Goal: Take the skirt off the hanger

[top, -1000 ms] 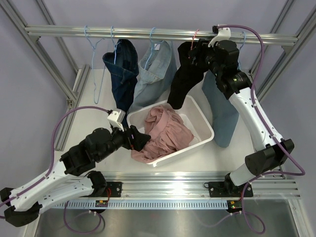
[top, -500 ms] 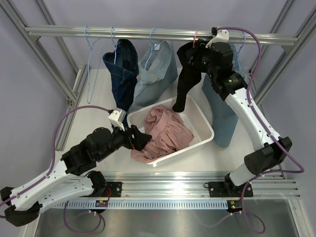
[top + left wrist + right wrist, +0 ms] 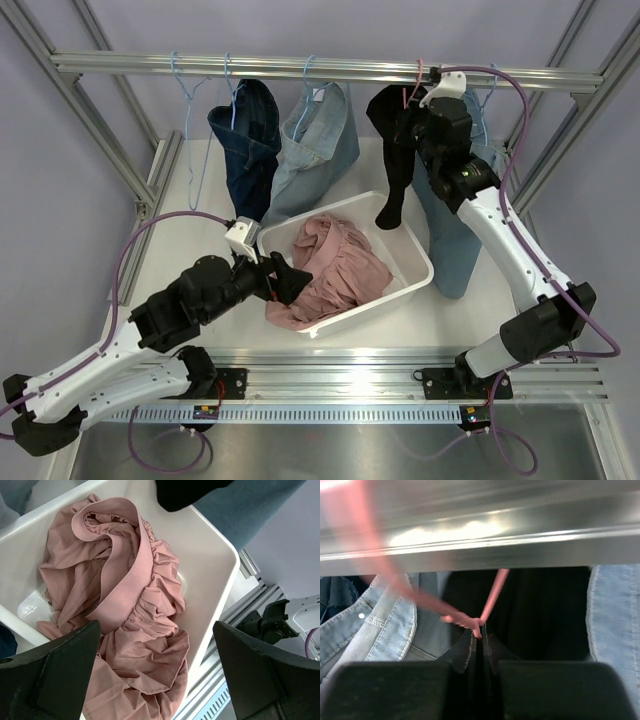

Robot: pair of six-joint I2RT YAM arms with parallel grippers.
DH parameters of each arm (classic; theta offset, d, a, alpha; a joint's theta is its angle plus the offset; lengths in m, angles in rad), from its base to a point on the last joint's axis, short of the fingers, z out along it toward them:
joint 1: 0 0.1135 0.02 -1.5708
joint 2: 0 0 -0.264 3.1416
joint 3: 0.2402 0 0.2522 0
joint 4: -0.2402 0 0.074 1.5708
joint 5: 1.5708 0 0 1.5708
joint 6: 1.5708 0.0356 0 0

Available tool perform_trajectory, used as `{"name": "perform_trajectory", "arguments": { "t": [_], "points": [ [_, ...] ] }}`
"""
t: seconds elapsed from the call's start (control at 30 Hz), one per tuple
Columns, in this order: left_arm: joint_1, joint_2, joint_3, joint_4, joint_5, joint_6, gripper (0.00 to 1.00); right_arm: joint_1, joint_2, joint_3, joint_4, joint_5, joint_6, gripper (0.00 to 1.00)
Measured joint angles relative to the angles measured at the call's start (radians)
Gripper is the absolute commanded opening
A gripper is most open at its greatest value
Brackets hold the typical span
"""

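A black skirt (image 3: 392, 150) hangs on a pink hanger (image 3: 418, 75) from the top rail (image 3: 250, 66). My right gripper (image 3: 416, 108) is up under the rail, shut on the skirt's top edge just below the hanger's twisted neck. In the right wrist view black cloth (image 3: 540, 610) stands pinched between the right gripper's (image 3: 482, 652) closed fingers, with the pink hanger wire (image 3: 492, 597) rising from their tips. My left gripper (image 3: 290, 280) hovers open over the near corner of the white bin (image 3: 415, 250), with nothing between its fingers (image 3: 60, 670).
A pink garment (image 3: 125, 595) fills the bin (image 3: 210, 565) and spills over its near wall. On the rail hang a dark denim piece (image 3: 245, 140), a light denim piece (image 3: 320, 135), a long light-blue one (image 3: 450, 230) and an empty blue hanger (image 3: 185, 100).
My right gripper has closed and come down a little, and the pink hanger and black skirt have shifted right along the rail. The skirt now hangs straighter. The left arm has barely moved.
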Motion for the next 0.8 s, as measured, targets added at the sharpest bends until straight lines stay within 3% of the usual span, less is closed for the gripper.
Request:
{"name": "perform_trajectory", "arguments": {
  "t": [0.43,0.8],
  "points": [
    [0.0,0.014,0.0,0.02,0.016,0.007,0.99,-0.018,-0.065,0.043,-0.023,-0.074,-0.198,0.0],
    [0.0,0.047,0.028,0.029,0.019,0.044,0.99,-0.05,-0.177,0.017,-0.094,-0.322,-0.307,0.0]
  ]
}}
